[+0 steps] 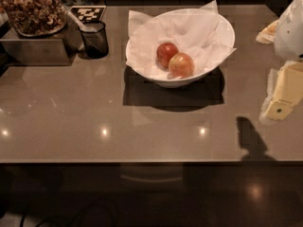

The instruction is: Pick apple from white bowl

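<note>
Glossy grey-brown stone worktop [94,108], lamp glints along its near half.

Large, round white bowl [222,32] stands toward 12 o'clock of the worktop's middle. It is lined with a crumpled white paper sheet [142,32] whose corners poke over the rim.

Two fruit lie on the paper, low in the bowl. The paler, orange-pink apple [181,65] with a yellowish blush sits at 4 o'clock of the darker red apple [165,53]. The two are touching. Nothing grips either one.

The cream-and-white gripper [282,98] hangs at the 3 o'clock edge of the view, over the worktop. From the bowl it is at about 4 o'clock and well apart, not touching bowl or fruit. Both of its fingers show, and the jaws are wide apart. Its dark shadow [251,138] falls on the worktop at 7 o'clock of it.

At 9 o'clock of the bowl stands a small dark cup [96,41], holding what looks like a pale spoon handle. Beyond it, at 10 o'clock, a clear tub of brown nuts [31,8] rests on a metal box [33,48]. A black-and-white checkered tag [88,13] is just beside the tub.
</note>
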Controlling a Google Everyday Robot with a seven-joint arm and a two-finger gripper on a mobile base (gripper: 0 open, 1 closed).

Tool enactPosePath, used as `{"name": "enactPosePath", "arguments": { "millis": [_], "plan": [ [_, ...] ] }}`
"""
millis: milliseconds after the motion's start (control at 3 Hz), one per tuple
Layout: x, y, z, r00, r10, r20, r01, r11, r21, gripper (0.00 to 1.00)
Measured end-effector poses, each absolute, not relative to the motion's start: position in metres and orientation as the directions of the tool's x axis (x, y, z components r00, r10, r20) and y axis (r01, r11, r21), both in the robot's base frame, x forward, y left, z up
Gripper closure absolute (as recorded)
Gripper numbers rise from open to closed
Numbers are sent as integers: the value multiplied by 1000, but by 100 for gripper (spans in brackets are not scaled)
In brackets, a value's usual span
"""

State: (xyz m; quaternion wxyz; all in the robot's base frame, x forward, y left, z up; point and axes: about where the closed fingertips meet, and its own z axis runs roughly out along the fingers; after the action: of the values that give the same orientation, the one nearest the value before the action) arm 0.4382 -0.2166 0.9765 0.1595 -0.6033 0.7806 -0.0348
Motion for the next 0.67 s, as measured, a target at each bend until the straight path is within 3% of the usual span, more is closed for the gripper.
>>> {"name": "enactPosePath", "arguments": {
  "millis": [667],
  "plan": [
    [446, -209, 984, -210, -938, -275, -924, 282, -259, 0]
  ]
}}
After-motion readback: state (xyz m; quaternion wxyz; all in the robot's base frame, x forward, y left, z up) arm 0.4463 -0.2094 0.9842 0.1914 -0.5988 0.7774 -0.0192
